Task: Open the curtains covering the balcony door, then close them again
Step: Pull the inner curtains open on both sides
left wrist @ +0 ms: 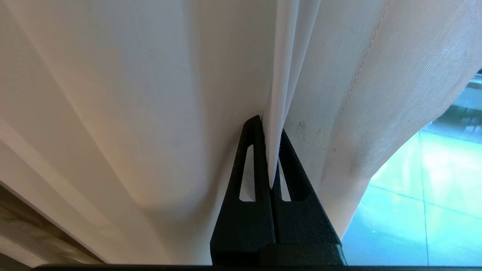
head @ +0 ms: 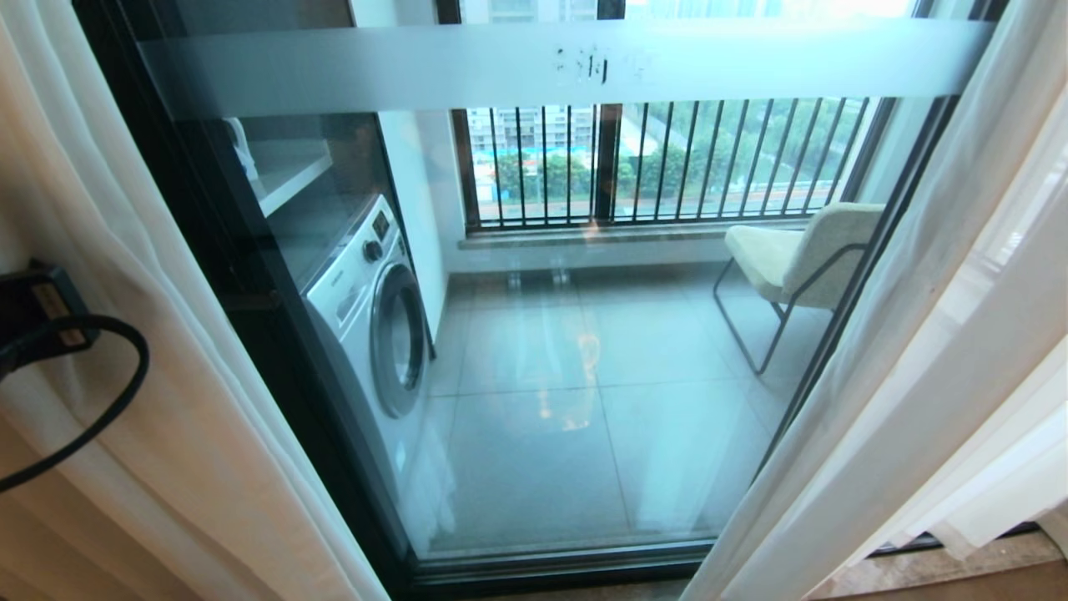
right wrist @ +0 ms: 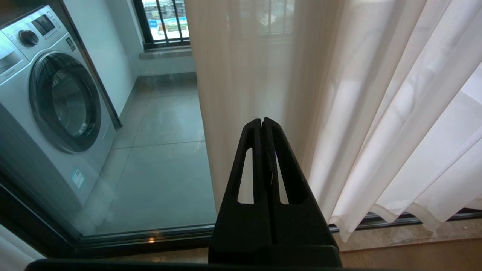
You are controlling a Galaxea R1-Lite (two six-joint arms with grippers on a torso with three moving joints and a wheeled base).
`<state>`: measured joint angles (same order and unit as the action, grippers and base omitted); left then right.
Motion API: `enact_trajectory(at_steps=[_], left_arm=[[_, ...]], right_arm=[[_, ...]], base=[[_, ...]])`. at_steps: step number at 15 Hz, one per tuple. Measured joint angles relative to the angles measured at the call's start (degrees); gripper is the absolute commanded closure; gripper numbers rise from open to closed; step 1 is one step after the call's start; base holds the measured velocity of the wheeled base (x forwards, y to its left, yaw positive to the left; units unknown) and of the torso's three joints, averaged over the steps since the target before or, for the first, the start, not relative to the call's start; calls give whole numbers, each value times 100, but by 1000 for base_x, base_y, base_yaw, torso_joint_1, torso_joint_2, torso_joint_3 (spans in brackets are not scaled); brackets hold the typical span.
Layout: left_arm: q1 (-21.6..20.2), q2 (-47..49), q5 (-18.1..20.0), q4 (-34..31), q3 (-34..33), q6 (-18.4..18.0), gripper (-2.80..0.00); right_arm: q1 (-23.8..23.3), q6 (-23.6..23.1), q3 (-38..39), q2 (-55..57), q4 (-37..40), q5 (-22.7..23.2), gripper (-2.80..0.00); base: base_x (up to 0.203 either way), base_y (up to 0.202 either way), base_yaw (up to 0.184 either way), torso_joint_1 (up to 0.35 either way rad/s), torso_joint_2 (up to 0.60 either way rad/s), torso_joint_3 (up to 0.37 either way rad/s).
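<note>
**Curtains parted, left gripper pinching a fold**

You have the curtains point(head: 167, 351) drawn to both sides of the head view — one panel down the left edge, the other point(head: 918, 376) down the right. Between them the balcony door point(head: 542, 71) fills the centre of the frame, its frosted band across the top. Through the glass you see a washing machine point(head: 375, 317) at centre left and a chair point(head: 801, 259) at upper right.

Your left gripper point(left wrist: 270, 150) is clamped on a narrow fold of the sheer fabric, which runs up from between its fingers point(left wrist: 252, 165). Your right gripper point(right wrist: 262, 124) holds nothing — its fingers are pressed together, pointing at the right panel's inner edge, apart from it.
</note>
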<state>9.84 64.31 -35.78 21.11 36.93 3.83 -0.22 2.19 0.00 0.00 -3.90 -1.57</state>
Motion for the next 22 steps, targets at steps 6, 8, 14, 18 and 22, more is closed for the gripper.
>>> enact_trajectory(at_steps=[6,8,14,18,22], left_arm=[[-79,-144,38,-30,-109,-80,0],[-327,-204,168,-41,-135,-88,0],[-1133,-377,821,-89,-133,-194,0],[-1846,-455,1484,-98,-146,-190,0],[-2408,-474,1973,-98,-134,-160,0]], right_arm=[[-2,-1,0,0,0,0,0],[-2,0,0,0,0,0,0],[0,1,0,0,0,1,0],[-2,0,0,0,0,0,0],[-2,-2,0,0,0,1,0]], base=[[0,0,0,0,0,0],[0,0,0,0,0,0],[0,0,0,0,0,0],[0,0,0,0,0,0],[0,0,0,0,0,0]])
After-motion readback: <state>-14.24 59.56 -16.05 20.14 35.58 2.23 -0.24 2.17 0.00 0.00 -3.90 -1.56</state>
